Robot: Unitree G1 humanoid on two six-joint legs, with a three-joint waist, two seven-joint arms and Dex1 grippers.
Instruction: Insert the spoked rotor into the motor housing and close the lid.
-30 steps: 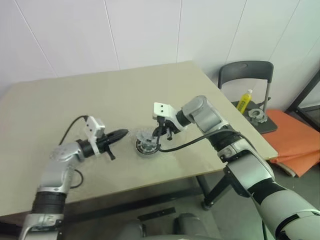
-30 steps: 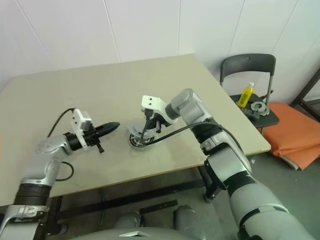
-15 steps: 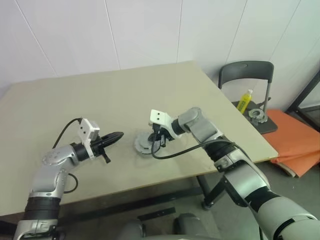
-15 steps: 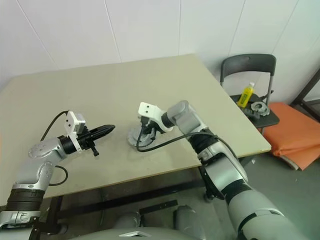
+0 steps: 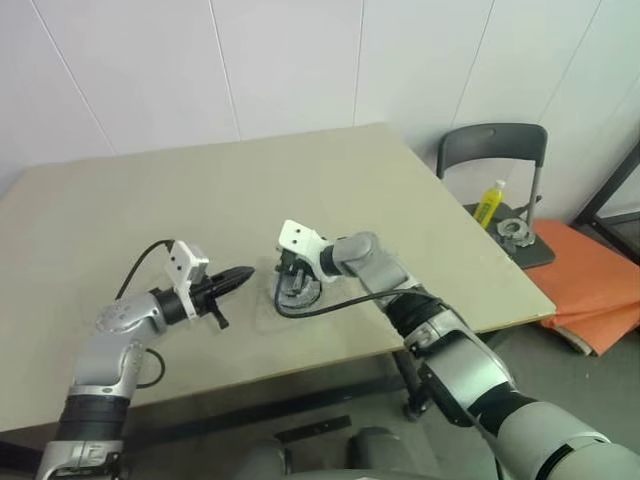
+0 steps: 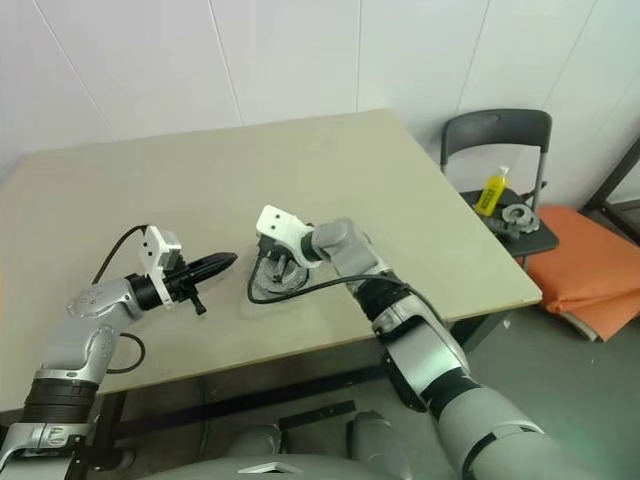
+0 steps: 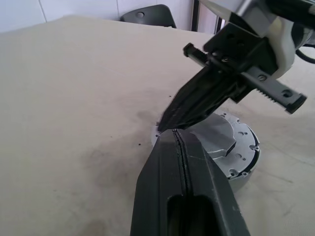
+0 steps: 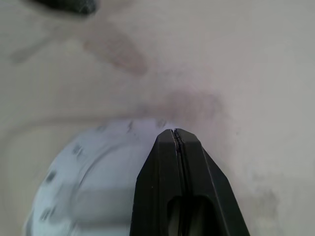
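Observation:
The silver-grey lid (image 7: 222,133) lies flat on top of the round motor housing (image 7: 242,169), near the table's front middle, and covers its inside. The spoked rotor is hidden. My right gripper (image 5: 288,279) is shut and angled down, its tips resting on the lid's far-left edge; the lid (image 8: 93,172) shows blurred beneath it in the right wrist view. My left gripper (image 5: 243,272) is shut and empty. It points level toward the housing from the left and hovers a short way off, almost tip to tip with the right one.
The beige table (image 5: 200,190) has its front edge close to the housing. To the right stands a dark chair (image 5: 490,145) holding a yellow bottle (image 5: 489,203) and a metal part (image 5: 514,231), with an orange mat (image 5: 590,275) on the floor.
My right gripper swung left and down, from beside the housing onto the lid's top. The left gripper has stayed about where it was.

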